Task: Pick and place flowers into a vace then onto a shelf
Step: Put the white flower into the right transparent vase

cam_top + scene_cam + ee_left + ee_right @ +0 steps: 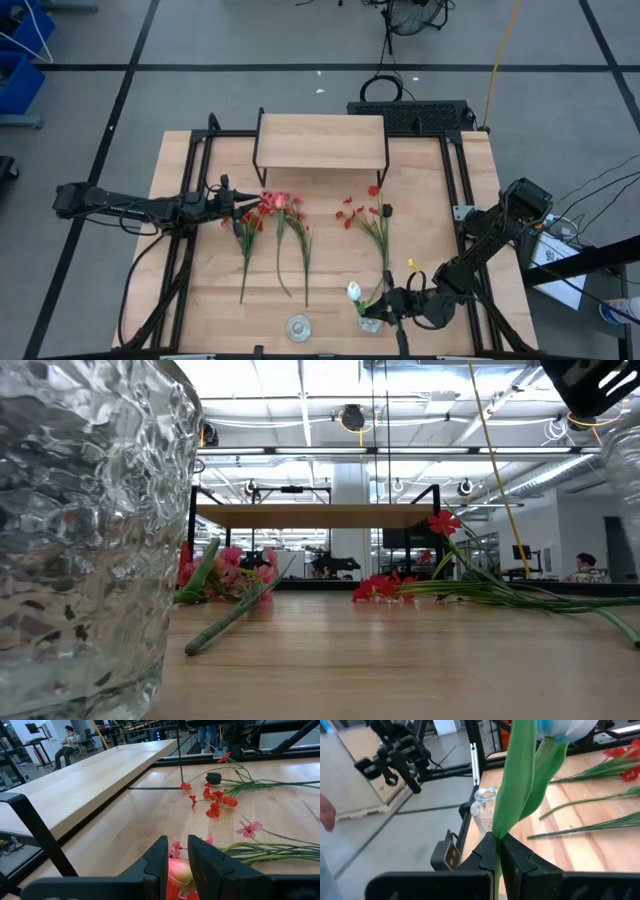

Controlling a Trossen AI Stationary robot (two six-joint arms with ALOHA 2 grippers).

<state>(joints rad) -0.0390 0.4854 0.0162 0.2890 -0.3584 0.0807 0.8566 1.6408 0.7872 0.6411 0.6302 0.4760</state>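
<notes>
Several flowers lie flat on the table in two groups, red and pink stems (275, 235) and red ones (375, 222), both in front of the shelf (320, 140). The glass vase (298, 326) stands at the table's near edge and fills the left of the low view as the vase (90, 530). My left gripper (252, 207) is above the blossoms of the left group, part open over a pink bud. My right gripper (375, 312) is near the table's near edge, right of the vase, shut on a white and blue tulip (353, 291). My left gripper holds nothing; it hangs above a pink bud (179, 870), coming in from the table's left. The bud sits among other blossoms on the table; its stem runs off toward the right. My right gripper pinches the tulip's green stem and leaf (506, 822) between its two fingers (517, 855). The stem runs on past the fingers to the pale blossom (565, 730). The tulip looks lifted off the table.
The shelf top (90, 780) on thin black legs stands just beyond the left gripper. Black frame rails run along both table sides (195, 200). A person sits far off in the room (67, 742). Bare wood lies between the flower groups and the vase.
</notes>
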